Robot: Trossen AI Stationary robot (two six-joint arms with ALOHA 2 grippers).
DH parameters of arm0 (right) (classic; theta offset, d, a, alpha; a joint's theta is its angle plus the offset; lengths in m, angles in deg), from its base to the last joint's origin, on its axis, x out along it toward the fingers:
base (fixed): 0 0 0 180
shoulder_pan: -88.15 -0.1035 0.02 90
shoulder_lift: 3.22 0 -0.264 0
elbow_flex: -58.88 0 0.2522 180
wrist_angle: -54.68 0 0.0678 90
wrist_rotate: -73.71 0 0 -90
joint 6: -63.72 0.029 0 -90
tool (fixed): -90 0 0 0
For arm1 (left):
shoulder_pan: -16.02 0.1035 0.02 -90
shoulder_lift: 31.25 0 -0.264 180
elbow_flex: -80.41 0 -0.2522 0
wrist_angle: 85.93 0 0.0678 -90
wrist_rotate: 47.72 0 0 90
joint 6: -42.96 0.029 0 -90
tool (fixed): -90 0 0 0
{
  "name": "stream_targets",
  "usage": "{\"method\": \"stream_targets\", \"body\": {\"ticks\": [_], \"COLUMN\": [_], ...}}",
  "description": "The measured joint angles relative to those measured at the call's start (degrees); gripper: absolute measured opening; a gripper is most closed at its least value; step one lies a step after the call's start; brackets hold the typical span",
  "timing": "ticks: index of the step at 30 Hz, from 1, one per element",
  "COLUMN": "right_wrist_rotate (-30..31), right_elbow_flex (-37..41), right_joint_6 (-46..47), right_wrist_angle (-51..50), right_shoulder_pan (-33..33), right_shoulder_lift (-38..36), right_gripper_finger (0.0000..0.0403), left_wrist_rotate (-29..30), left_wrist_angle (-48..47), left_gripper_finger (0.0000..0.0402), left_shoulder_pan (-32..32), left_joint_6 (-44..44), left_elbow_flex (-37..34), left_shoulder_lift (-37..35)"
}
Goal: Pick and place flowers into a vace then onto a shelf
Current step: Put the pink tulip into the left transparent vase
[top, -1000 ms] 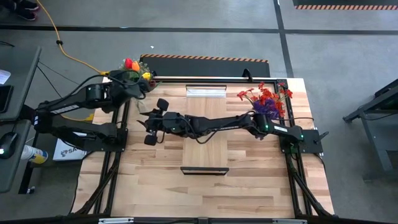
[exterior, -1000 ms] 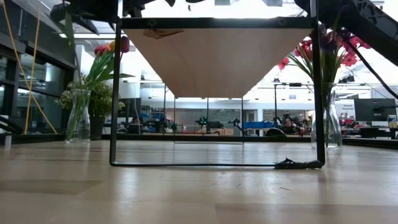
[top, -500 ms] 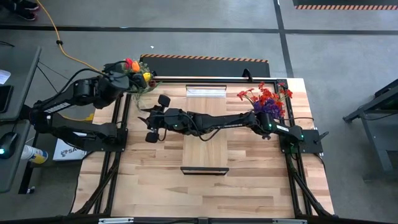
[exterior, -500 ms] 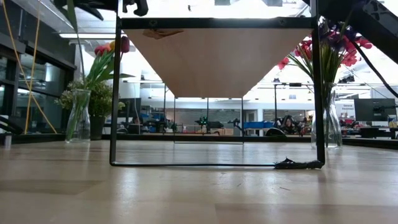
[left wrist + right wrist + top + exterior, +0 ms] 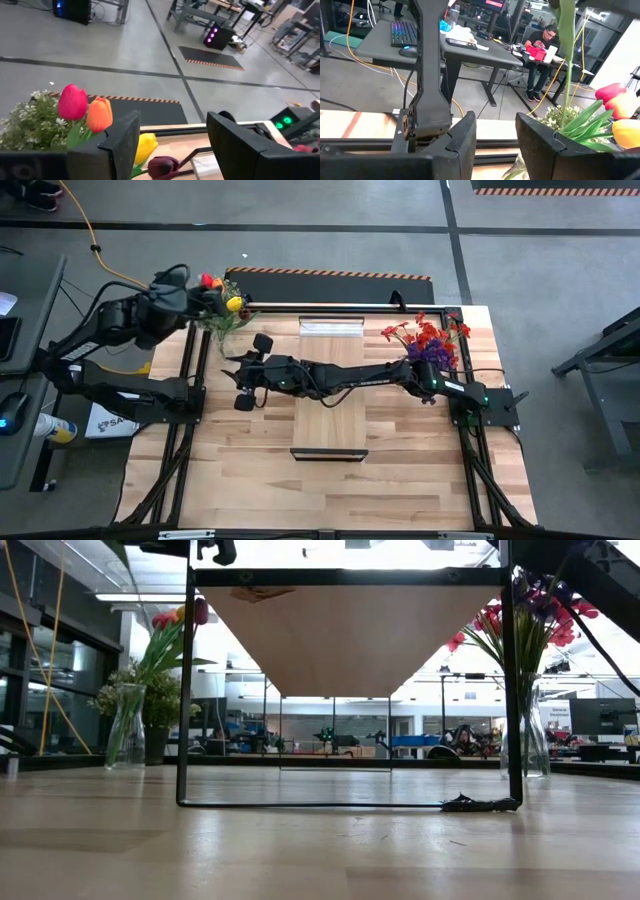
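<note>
My left gripper (image 5: 170,145) hangs open above the tulip flowers (image 5: 87,112). My right gripper (image 5: 495,140) hovers open and empty beside the shelf (image 5: 331,385).

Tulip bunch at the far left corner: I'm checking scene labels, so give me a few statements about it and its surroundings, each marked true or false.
1. The bunch of red, orange and yellow tulips stands in a clear glass vase. True.
2. The left gripper has its jaws clamped on a stem. False: the jaws stand open with nothing between them.
3. A second bunch, red and purple flowers, stands at the table's far right. True.
4. The tulips rest on the long light-wood shelf. False: they stand beside it, on the table.
5. The right gripper hovers left of the shelf. True.
</note>
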Motion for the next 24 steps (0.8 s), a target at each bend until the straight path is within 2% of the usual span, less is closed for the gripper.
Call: {"method": "stream_targets", "body": {"ticks": [6, 12, 17, 20, 24], "right_wrist_rotate": [0.8, 3.0, 1.4, -2.0, -3.8], "right_elbow_flex": [0.1, 0.0, 0.0, 0.0, 0.0], "right_joint_6": [-1.2, -2.0, -1.1, 1.5, 5.1], "right_wrist_angle": [0.3, -1.0, -2.6, -3.6, -6.6], "right_shoulder_pan": [0.0, 0.2, 0.7, 1.2, 1.8], "right_shoulder_lift": [-1.1, -4.0, -5.9, -6.5, -6.6], "right_gripper_finger": [0.0129, 0.0129, 0.0129, 0.0129, 0.0129], "left_wrist_rotate": [-3.4, -9.9, -15.4, -19.1, -21.1], "left_wrist_angle": [0.1, 0.1, 0.2, 0.4, 0.4], "left_gripper_finger": [0.0262, 0.0262, 0.0262, 0.0262, 0.0262], "left_shoulder_pan": [0.0, 0.0, 0.0, 0.0, 0.0], "left_joint_6": [2.6, 4.8, 8.0, 8.6, 8.8], "left_elbow_flex": [3.8, 7.2, 8.7, 8.7, 8.7], "left_shoulder_lift": [0.0, 0.0, 0.0, 0.0, 0.5]}}
